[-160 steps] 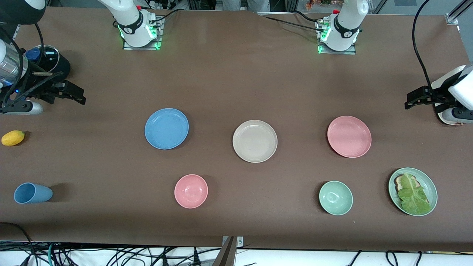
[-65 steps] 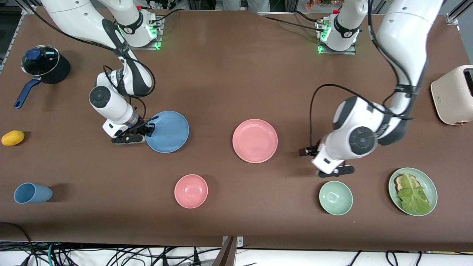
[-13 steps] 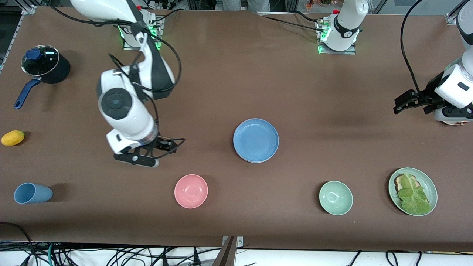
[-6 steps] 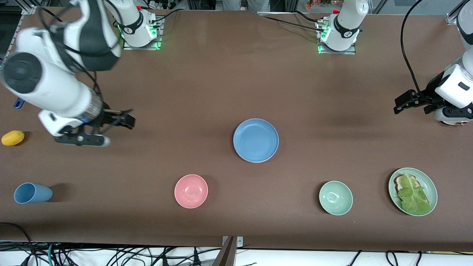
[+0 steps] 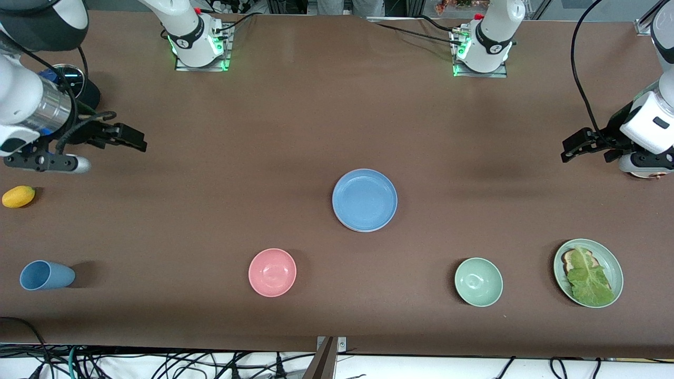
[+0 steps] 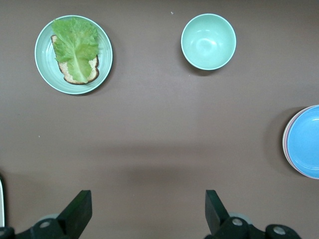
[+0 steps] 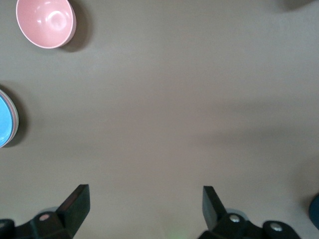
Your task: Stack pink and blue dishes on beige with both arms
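The blue dish [image 5: 364, 199] lies on top of a stack at the table's middle. Only a thin pale rim peeks out beneath it, so the pink dish and the beige are hidden under it. The same blue dish shows at the edge of the left wrist view [image 6: 306, 141] and of the right wrist view [image 7: 4, 124]. My right gripper [image 5: 131, 138] hangs open and empty over the right arm's end of the table, with bare table below it [image 7: 144, 209]. Over the left arm's end, my left gripper [image 5: 573, 146] waits open and empty [image 6: 148, 214].
Nearer the front camera than the stack sit a pink bowl [image 5: 272, 272], a green bowl [image 5: 478, 281] and a green plate [image 5: 617, 273] with lettuce and bread. A blue cup [image 5: 46, 275], a yellow fruit [image 5: 18, 196] and a dark pot [image 5: 87, 93] are at the right arm's end.
My right arm has swung away from the stack toward its own end of the table, gripper open throughout. The left arm has barely moved, and the pink and blue dishes have been stacked on the beige one.
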You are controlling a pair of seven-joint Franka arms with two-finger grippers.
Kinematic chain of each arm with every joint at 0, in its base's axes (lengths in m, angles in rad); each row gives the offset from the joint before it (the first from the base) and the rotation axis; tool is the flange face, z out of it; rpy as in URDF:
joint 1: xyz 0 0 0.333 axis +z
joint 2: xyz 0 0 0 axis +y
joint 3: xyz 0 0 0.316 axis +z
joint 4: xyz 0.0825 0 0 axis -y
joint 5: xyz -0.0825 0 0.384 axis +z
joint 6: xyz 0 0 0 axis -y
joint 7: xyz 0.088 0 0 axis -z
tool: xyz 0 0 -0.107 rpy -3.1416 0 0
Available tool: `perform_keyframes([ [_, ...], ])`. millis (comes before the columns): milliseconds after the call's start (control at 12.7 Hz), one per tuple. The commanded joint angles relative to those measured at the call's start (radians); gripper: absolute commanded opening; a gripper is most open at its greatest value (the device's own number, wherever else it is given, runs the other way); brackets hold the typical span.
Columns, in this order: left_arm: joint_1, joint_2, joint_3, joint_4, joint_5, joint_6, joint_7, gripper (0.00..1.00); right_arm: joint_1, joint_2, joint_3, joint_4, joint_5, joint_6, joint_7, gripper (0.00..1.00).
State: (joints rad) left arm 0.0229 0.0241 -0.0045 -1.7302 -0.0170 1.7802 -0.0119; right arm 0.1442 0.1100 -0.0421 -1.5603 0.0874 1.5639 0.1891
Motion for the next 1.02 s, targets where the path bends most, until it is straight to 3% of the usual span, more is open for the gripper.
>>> perform_keyframes([
  [0,0.005,0.004,-0.003,0.015,-0.011,-0.018,0.015,1.0,-0.071,-0.072,0.062,-0.084,-0.008,0.015,-0.016,1.0],
  [629,0.005,0.004,-0.002,0.015,-0.011,-0.022,0.015,1.0,-0.06,-0.024,0.064,-0.014,-0.107,0.021,-0.028,1.0],
  [944,0.005,0.004,-0.003,0.015,-0.011,-0.022,0.015,1.0,-0.064,-0.024,0.061,0.035,-0.101,0.019,-0.034,1.0],
])
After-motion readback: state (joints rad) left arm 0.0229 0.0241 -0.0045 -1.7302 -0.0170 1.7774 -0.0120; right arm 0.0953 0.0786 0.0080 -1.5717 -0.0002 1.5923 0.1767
